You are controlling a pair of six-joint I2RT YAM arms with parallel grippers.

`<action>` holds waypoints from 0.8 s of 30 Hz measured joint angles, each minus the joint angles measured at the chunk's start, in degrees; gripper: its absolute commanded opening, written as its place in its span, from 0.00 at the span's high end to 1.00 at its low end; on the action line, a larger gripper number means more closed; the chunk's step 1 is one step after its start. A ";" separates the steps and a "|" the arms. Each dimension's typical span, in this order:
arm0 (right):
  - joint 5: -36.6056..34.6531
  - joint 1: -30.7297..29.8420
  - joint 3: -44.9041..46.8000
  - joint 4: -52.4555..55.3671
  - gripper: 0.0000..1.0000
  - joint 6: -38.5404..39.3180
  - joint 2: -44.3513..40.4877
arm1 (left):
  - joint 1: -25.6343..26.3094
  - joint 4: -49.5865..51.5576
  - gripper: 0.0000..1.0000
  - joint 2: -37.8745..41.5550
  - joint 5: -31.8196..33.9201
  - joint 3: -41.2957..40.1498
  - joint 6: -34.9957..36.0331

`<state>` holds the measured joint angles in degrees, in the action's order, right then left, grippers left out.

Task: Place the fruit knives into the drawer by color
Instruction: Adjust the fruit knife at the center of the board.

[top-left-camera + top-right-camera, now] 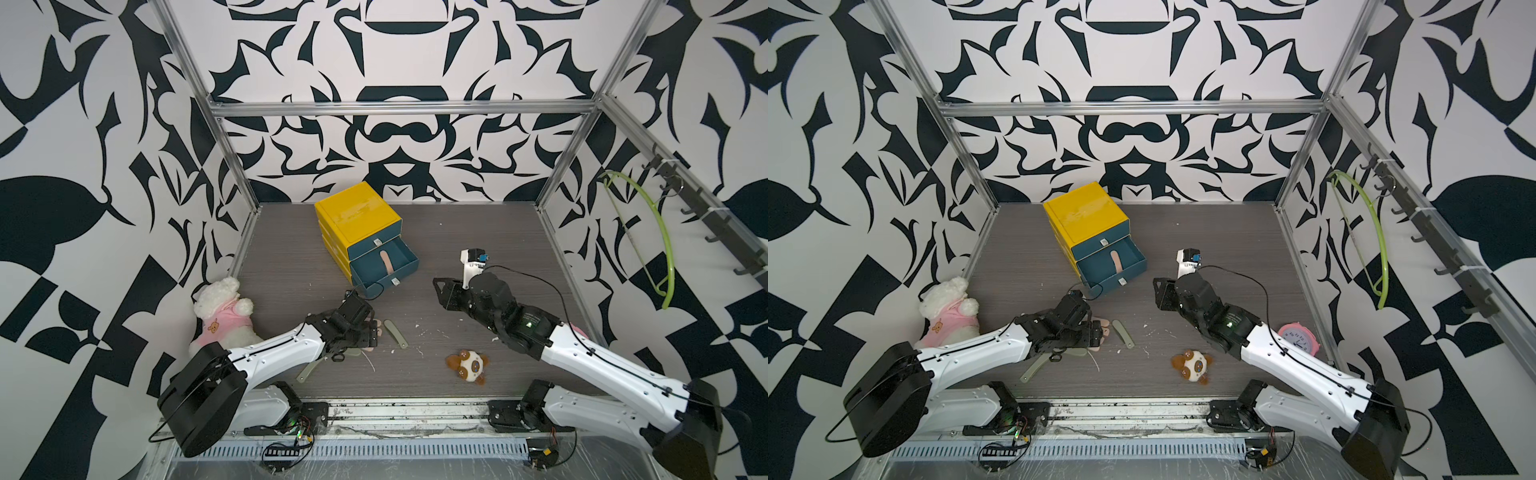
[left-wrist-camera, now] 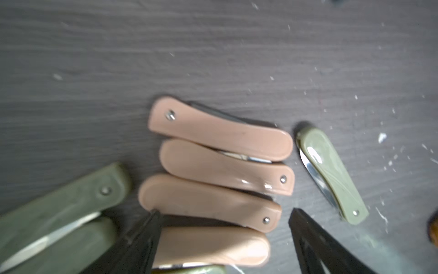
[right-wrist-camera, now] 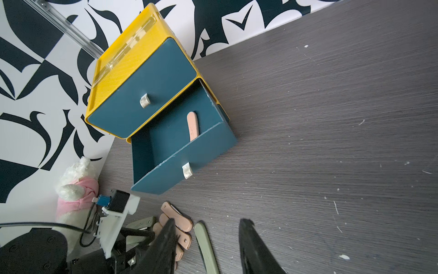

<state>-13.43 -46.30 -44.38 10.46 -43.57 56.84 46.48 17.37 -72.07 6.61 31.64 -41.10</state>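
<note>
**Operator:** What is the state of the left gripper [image 2: 224, 211]?

**Technician:** Its jaws are apart. It is lowered over a row of four peach knives [image 2: 213, 166] lying side by side on the table [image 2: 213, 47], in front of the yellow cabinet [image 1: 357, 216]. The nearest knife [image 2: 208, 246] lies between the fingers. Nothing is clamped.

**Operator:** How should the grasp be done?

**Technician:** The fingers stand at the knife's two rounded ends, and such a grip is likely to slip.
1. Centre the jaws on that one knife.
2. Close slowly and lift level, without dragging its neighbours.
3. Keep clear of the olive knife [image 2: 331, 175] just beside the row, because it is the wrong colour for this drawer.
4. Deliver to the cabinet's open middle drawer [image 1: 405, 259], where a stored peach knife [image 1: 388, 264] lies.

**Operator:** And the right gripper [image 3: 208, 220]?

**Technician:** Its jaws are apart and empty. It faces the cabinet's drawer fronts.

**Operator:** What about the surroundings?

**Technician:** The table is dark wood-grain, flecked with white debris. Black-and-white patterned walls enclose it behind and to both sides of the cabinet. A white plush dog [image 1: 222, 307], a small brown plush toy [image 1: 467, 365] and a pink clock [image 1: 1298, 336] sit well apart from the cabinet.
</note>
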 measured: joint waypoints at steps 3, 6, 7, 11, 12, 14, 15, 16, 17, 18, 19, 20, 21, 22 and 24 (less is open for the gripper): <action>-0.46 0.00 0.00 0.15 0.55 0.00 -0.57 | 1.60 0.02 0.14 -0.24 -2.69 0.02 -0.07; -0.79 0.00 0.02 0.42 0.55 0.00 -0.90 | 3.80 -0.24 0.21 -1.77 -5.25 0.66 -0.17; -0.85 0.00 0.04 0.50 0.55 0.00 -0.96 | 4.50 -0.42 0.23 -2.27 -6.03 0.98 -0.28; -1.25 0.00 0.33 1.11 0.55 0.00 -1.36 | 7.96 -0.39 0.29 -3.96 -8.50 2.25 -0.63; -1.27 0.00 0.35 1.31 0.55 0.02 -1.40 | 8.79 -0.26 0.31 -4.17 -8.85 2.34 -0.70; -1.33 0.00 0.46 1.49 0.55 0.02 -1.49 | 9.92 0.44 0.35 -4.17 -9.62 2.47 -0.79; -1.38 0.00 0.55 1.60 0.55 0.02 -1.57 | 10.43 1.16 0.35 -4.13 -9.70 2.54 -0.85; -1.38 0.00 0.55 1.79 0.55 0.02 -1.66 | 10.86 1.81 0.32 -3.93 -9.68 2.56 -0.94; -1.42 0.00 0.57 1.90 0.55 0.02 -1.73 | 11.34 2.73 0.27 -3.28 -9.44 2.56 -1.14; -1.42 0.00 0.57 1.99 0.55 0.02 -1.79 | 11.72 3.87 0.24 -1.97 -9.11 2.60 -1.51; -1.42 0.00 0.57 2.05 0.55 0.02 -1.84 | 11.89 4.68 0.23 -0.46 -8.76 2.67 -1.62; -1.44 0.00 0.59 2.12 0.55 0.02 -1.88 | 12.07 5.60 0.22 1.68 -8.46 2.89 -2.08; -1.44 0.00 0.63 2.14 0.55 0.02 -1.92 | 12.11 6.32 0.21 4.11 -7.93 3.30 -2.71; -1.46 0.00 0.66 2.16 0.55 0.02 -1.95 | 12.11 6.73 0.20 5.92 -7.72 3.72 -3.21; -1.49 0.00 0.76 2.14 0.55 0.02 -1.95 | 12.11 7.17 0.18 9.25 -7.23 4.44 -4.59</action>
<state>-14.92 -46.30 -43.62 12.60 -43.55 54.89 58.59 24.53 -62.83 -0.62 36.07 -45.69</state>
